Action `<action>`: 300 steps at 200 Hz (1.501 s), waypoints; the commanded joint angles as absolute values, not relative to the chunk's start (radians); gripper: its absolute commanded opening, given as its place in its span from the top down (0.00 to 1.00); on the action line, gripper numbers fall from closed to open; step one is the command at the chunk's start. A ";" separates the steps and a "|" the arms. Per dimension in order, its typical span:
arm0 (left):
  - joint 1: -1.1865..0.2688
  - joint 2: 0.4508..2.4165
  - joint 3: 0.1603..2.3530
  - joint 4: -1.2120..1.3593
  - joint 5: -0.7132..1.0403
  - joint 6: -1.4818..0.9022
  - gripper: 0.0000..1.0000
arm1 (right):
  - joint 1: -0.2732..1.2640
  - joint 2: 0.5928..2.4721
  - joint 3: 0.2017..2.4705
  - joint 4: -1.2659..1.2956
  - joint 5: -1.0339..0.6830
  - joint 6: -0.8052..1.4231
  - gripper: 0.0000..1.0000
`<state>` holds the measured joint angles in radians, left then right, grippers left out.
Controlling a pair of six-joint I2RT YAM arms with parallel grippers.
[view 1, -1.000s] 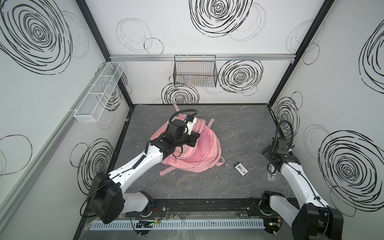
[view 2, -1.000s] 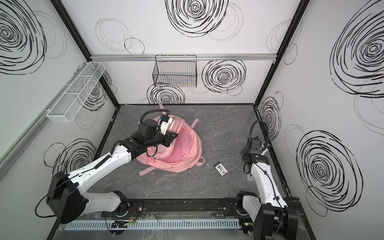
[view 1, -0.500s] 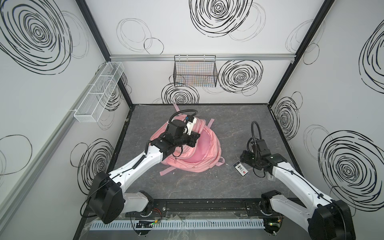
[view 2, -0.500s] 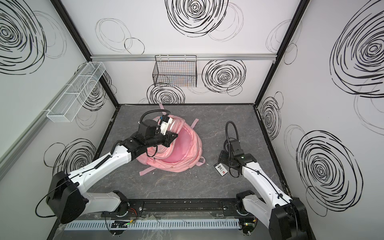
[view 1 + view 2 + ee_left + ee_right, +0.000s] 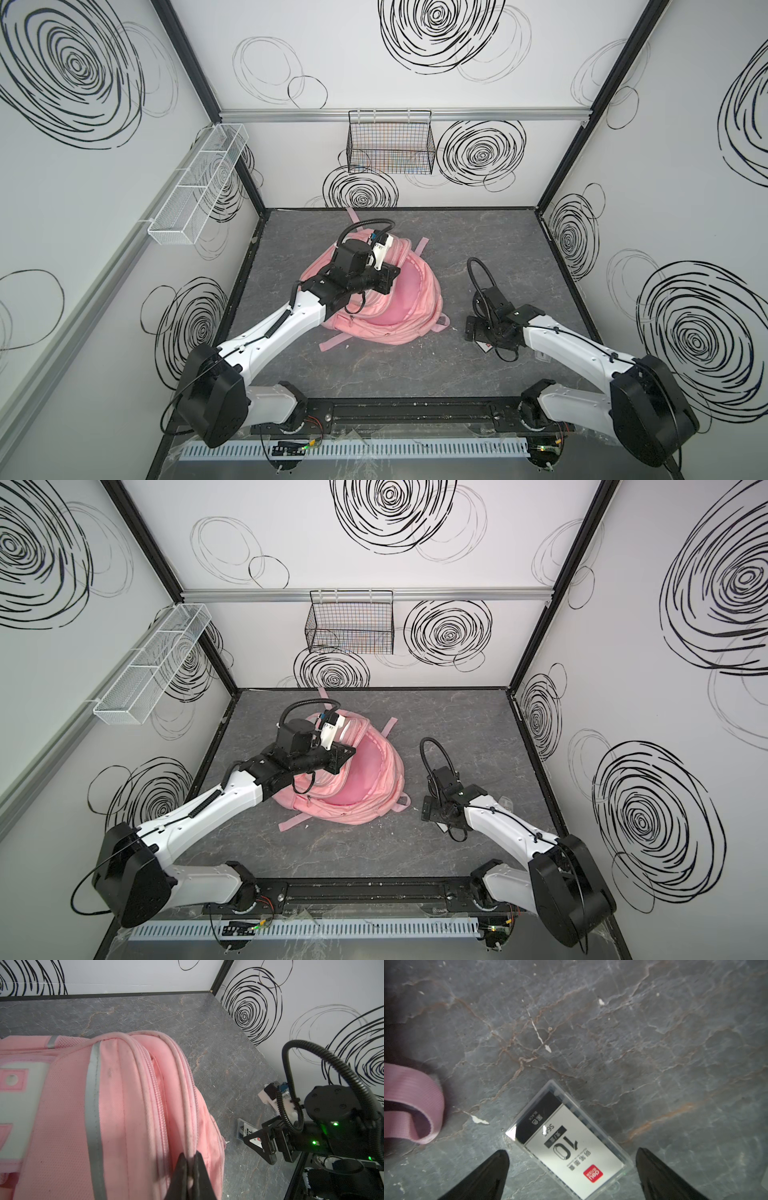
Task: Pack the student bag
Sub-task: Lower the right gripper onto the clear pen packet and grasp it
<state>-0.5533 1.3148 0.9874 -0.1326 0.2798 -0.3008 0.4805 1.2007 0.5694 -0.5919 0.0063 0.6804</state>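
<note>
Across the left of both top views, reaching with the left arm (image 5: pixel 270 332) from the near rail, forearm rising over the student bag (image 5: pixel 401 303), wrist bent down onto its top. At its end, the left gripper (image 5: pixel 188 1159), fingers pressed together and pinching the pink piped seam beside the bag's zip. On the right, reaching with the right arm (image 5: pixel 575 347) low along the table toward the middle, wrist tipped downward. Below it, the right gripper (image 5: pixel 572 1152), fingers spread wide to either side of a clear plastic case (image 5: pixel 566 1142) and apart from its edges.

All around, white walls scribbled with black spirals, framed by black posts. Beneath, a grey marbled table (image 5: pixel 478 232), with the bag lying left of centre, straps splayed on the surface. High on the back wall, a black wire basket (image 5: pixel 390 145); along the left wall, a white mesh tray (image 5: pixel 199 183). Near the bag's right side, flat on the table, the case with its black-and-white label.
</note>
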 commanded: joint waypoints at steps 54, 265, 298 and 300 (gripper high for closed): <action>-0.539 1.310 0.989 -0.066 0.278 -0.296 1.00 | 0.537 1.255 0.553 -0.551 0.020 0.687 0.00; -0.533 1.312 0.989 -0.070 0.280 -0.300 1.00 | 0.619 1.308 0.517 -0.495 -0.020 0.720 0.34; -0.532 1.319 0.989 -0.072 0.285 -0.303 1.00 | 0.627 1.312 0.524 -0.490 -0.024 0.717 0.38; -0.532 1.319 0.989 -0.072 0.285 -0.302 1.00 | 0.627 1.310 0.525 -0.491 -0.023 0.716 0.39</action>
